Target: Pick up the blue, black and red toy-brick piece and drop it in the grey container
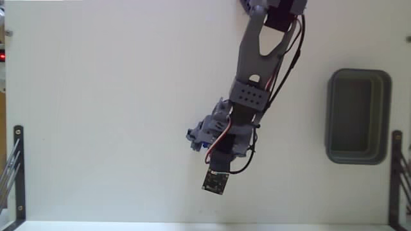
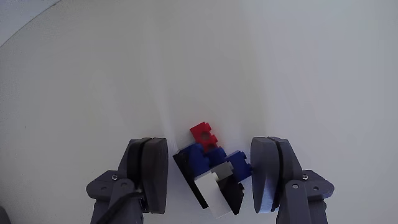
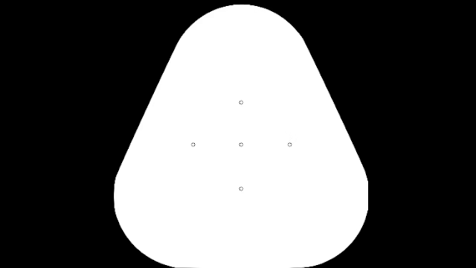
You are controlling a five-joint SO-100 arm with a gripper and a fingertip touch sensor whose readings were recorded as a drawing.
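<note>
Toy-brick piece (image 2: 211,174), lower centre wrist view: light, rigid, probably slick plastic; end effector (image 2: 211,180) open, straddling its blue-white flanks, the likely grip

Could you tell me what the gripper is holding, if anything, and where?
Nothing yet: the gripper is open, fingers either side of the toy-brick piece on the table.

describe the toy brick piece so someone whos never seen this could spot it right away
In the wrist view, look on the white table between the two grey fingers of the pincer. The toy-brick piece is a tiny blue, white and black cluster with a red brick on top.
</note>
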